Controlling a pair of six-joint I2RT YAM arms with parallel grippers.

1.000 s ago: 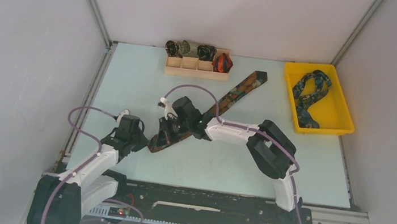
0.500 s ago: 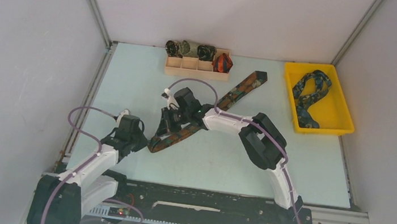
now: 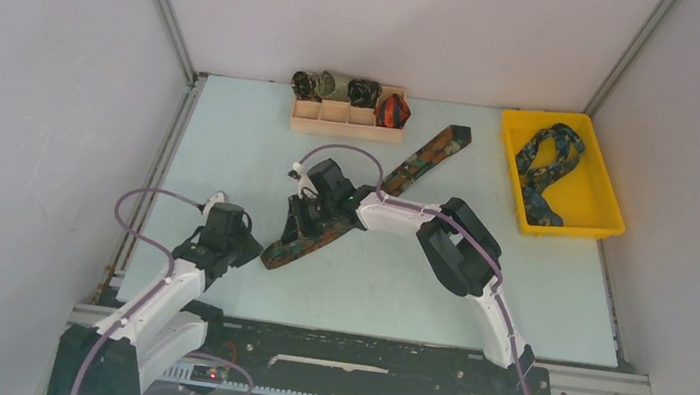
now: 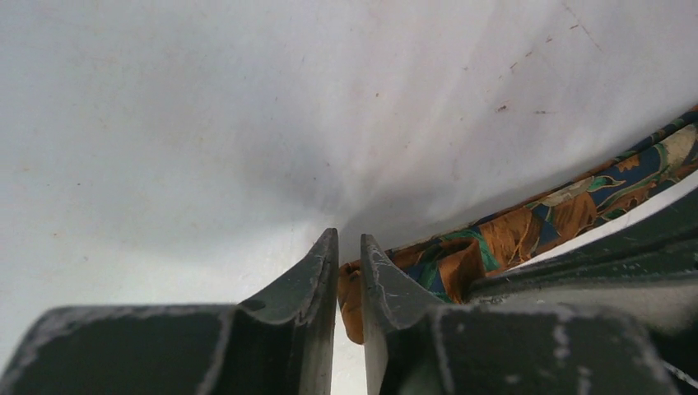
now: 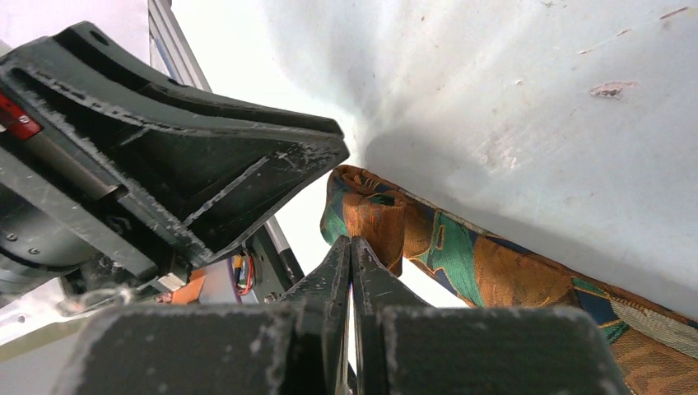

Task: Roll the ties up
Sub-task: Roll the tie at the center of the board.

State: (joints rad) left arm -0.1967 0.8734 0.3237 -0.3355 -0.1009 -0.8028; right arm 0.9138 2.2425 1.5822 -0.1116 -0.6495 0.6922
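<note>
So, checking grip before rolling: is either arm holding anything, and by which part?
Cannot tell. Left fingers and right fingers are at the tie's near end.

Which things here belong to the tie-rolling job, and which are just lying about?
Job in hand:
brown-orange-green tie, stretched along the table
navy-teal tie in the yellow tray
four rolled ties in the wooden organiser

Just lying about:
purple cables
black base rail at the near edge
</note>
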